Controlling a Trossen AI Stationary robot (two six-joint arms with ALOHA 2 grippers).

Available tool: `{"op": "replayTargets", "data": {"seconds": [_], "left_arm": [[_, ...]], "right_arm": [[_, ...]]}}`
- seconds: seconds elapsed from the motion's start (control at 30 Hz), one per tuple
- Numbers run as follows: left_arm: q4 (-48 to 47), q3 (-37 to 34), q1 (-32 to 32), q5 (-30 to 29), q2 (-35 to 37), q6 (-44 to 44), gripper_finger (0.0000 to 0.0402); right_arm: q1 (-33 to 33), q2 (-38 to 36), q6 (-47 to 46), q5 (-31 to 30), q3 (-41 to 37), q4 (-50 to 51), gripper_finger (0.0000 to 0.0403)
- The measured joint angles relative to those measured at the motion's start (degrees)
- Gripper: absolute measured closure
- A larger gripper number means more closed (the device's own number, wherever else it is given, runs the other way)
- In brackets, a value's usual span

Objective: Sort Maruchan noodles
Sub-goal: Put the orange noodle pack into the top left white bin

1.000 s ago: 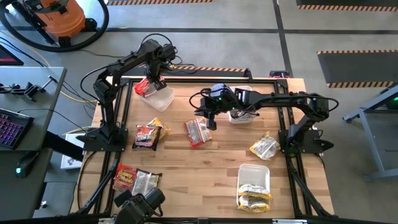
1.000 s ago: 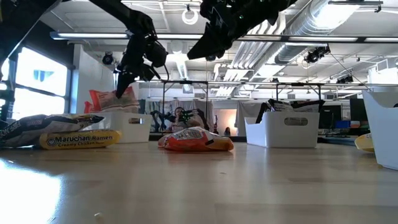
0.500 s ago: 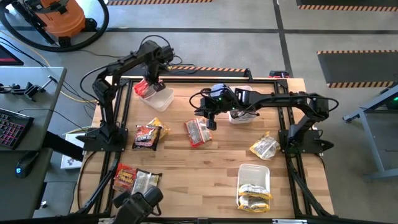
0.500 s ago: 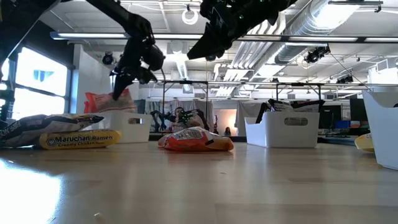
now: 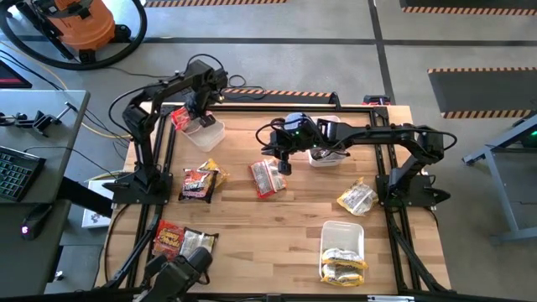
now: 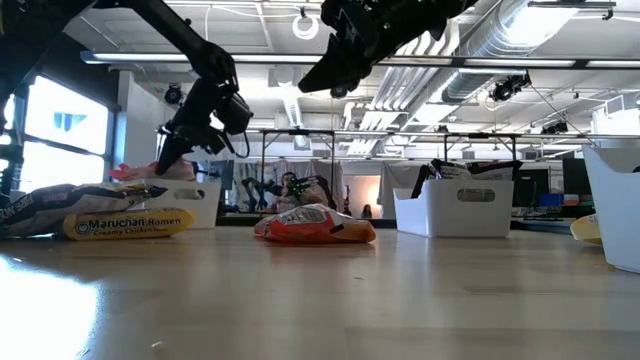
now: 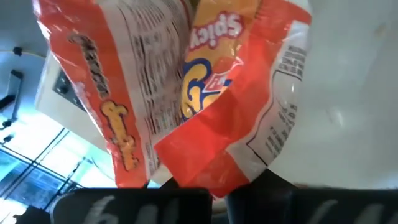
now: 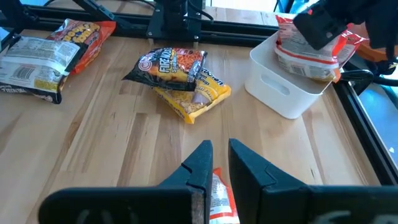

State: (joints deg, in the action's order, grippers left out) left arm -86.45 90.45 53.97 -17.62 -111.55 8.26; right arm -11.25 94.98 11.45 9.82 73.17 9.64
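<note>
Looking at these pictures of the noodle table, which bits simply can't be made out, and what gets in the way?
- Left wrist view: the red packet fills the picture, hiding most of the bin beneath.
- Low view: what lies inside the bin at the far right; its wall hides it and the edge cuts it.
- High view: packet lettering is too small.
- Right wrist view: the packet under the right gripper is mostly covered by the fingers.

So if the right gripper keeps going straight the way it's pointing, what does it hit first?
Probably the black and yellow noodle packets lying on the table farther ahead; depth is hard to judge, so it may just clear them.
</note>
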Motion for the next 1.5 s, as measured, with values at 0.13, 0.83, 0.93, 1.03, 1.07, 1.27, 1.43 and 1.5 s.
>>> {"op": "replayTargets", "data": {"seconds": [0.13, 0.83, 0.93, 1.03, 1.07, 1.27, 1.43, 1.5], "left_arm": [[2.4, 0.0, 0.6, -0.5, 0.0, 2.7, 0.0391], [9.2, 0.0, 1.6, 4.4, 8.3, 4.3, 0.0266], [11.8, -0.5, 2.1, 5.2, 8.3, 4.3, 0.0258], [15.4, -2.5, 2.3, 8.5, 8.3, 5.4, 0.0251], [16.4, -3.3, 2.4, 10.2, 8.3, 5.9, 0.0250], [18.1, -8.4, 1.9, 12.6, 8.2, 8.5, 0.0278], [14.7, -8.4, 0.8, 4.8, 9.5, 9.9, 0.0351], [13.6, -8.4, 0.6, 4.1, 10.3, 9.9, 0.0379]], "right_arm": [[0.0, 0.0, -0.9, 0.0, 0.0, 0.4, 0.0370], [0.0, 0.0, -0.7, 0.1, 0.0, 1.1, 0.0370], [0.0, 0.0, -0.7, 0.2, 0.0, 1.1, 0.0370], [0.0, 0.0, -0.7, 0.2, 0.0, 1.1, 0.0370], [0.0, 0.0, -0.7, 0.2, 0.0, 1.1, 0.0370], [0.0, 0.0, -0.7, 0.3, 0.0, 1.1, 0.0370], [0.0, 0.0, -0.4, 0.4, 0.0, 1.1, 0.0370], [0.0, 0.0, -0.4, 0.5, 0.0, 1.0, 0.0370]]}}
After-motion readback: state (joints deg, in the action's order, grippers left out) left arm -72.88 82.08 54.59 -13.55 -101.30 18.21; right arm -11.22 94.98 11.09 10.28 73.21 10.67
